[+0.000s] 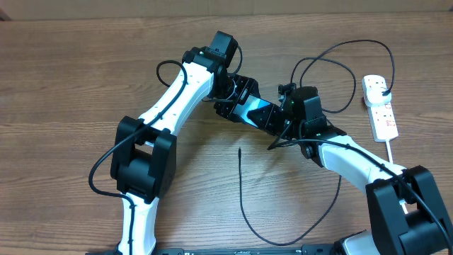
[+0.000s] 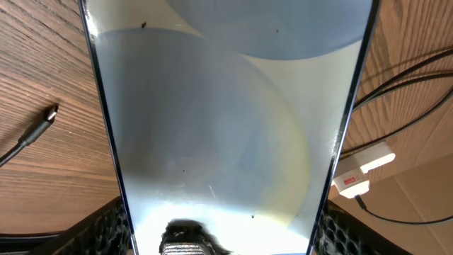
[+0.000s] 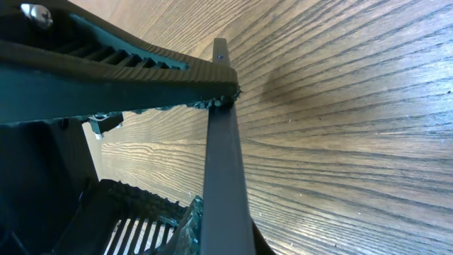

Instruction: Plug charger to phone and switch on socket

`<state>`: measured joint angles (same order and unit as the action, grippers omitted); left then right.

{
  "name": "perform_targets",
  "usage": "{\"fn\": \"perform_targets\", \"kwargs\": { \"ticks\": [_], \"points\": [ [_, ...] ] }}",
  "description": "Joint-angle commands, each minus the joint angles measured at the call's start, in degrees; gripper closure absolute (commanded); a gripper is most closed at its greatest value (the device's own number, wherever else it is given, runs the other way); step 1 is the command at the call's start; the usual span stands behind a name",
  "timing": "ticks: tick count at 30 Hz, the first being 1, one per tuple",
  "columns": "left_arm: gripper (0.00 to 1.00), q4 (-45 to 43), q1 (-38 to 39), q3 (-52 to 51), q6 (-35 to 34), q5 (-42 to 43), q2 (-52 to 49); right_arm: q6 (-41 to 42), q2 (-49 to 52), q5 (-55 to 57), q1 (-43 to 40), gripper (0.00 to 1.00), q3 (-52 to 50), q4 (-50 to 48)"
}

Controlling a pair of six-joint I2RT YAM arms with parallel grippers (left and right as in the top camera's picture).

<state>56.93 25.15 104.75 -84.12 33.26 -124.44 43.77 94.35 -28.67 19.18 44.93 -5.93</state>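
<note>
Charger [image 1: 240,177] loose on the near wood, phone [image 1: 256,113] held by the left arm.
Its small tip lies bare just short of the phone, well apart from it; the right gripper [image 1: 277,138] is clenched tight, one finger against the phone's thin end, though whether it pinches I can't tell; the left gripper [image 1: 232,108] grasps the phone's other end across its width; farther right lies the white socket [image 1: 382,110].

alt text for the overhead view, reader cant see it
Two white-and-black robot arms meet mid-table, the left gripper gripping a phone and the right gripper closed against its end. The loose tip of the charger lies on the wooden table nearby; a white power strip sits at the right.
</note>
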Motion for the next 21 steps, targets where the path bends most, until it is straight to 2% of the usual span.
{"fn": "perform_targets", "kwargs": {
  "ticks": [1,3,5,7,11,14,21],
  "points": [
    [0.96,-0.2,0.57,1.9,-0.74,0.83,-0.15,-0.76,0.2,1.03,0.26,0.96,1.27,0.09],
    [0.95,-0.17,0.55,1.9,-0.74,0.79,-0.15,-0.76,0.2,1.03,0.26,0.96,1.27,0.09],
    [0.85,-0.2,0.55,1.9,-0.74,0.76,-0.15,-0.76,0.2,1.03,0.26,0.96,1.27,0.07],
    [0.69,-0.17,0.55,1.9,-0.72,0.59,-0.15,-0.74,0.2,1.03,0.26,0.96,1.27,0.07],
    [0.23,0.2,0.55,1.9,-0.68,-0.68,-0.15,-0.76,0.2,1.03,0.24,0.96,1.27,0.07],
    [0.0,0.24,0.46,1.9,0.96,-0.83,-0.15,-0.76,0.2,1.03,0.24,0.96,1.27,0.04],
    [0.0,0.63,-1.38,1.92,7.93,-0.61,-0.15,-0.76,0.2,0.98,-0.94,0.96,1.27,0.11]
  ]
}}
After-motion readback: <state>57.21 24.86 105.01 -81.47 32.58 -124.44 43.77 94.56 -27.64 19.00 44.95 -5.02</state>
